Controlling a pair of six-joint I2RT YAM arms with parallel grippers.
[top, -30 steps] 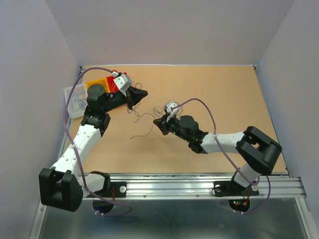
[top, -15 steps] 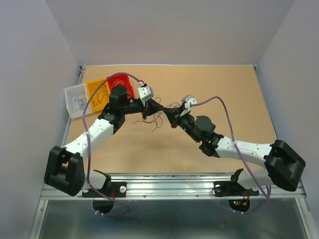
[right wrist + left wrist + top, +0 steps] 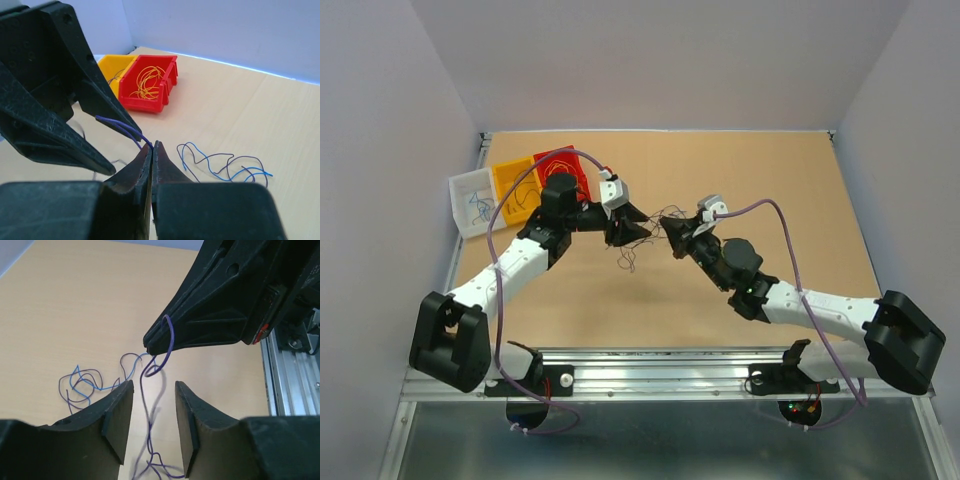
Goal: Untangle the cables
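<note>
A thin purple cable (image 3: 170,335) is pinched at the tip of my right gripper (image 3: 153,145), which is shut on it. From there it hangs down between the fingers of my left gripper (image 3: 154,386), which is open and does not grip it, and ends in loops on the table (image 3: 160,462). In the top view both grippers meet nose to nose above the middle of the table, left (image 3: 638,229) and right (image 3: 671,233). A loose blue cable (image 3: 200,162) and a dark cable (image 3: 240,159) lie tangled on the table beside them.
At the back left stand a red bin (image 3: 558,163) with orange-yellow wires (image 3: 146,80), a yellow bin (image 3: 510,186) and a clear bin (image 3: 470,202) with blue wires. An aluminium rail (image 3: 720,375) runs along the near edge.
My left gripper has opened and let go of the purple cable. Over the second both grippers shifted a little to the right, the left sinking and the right rising, and the right gripper stayed shut on the cable.
</note>
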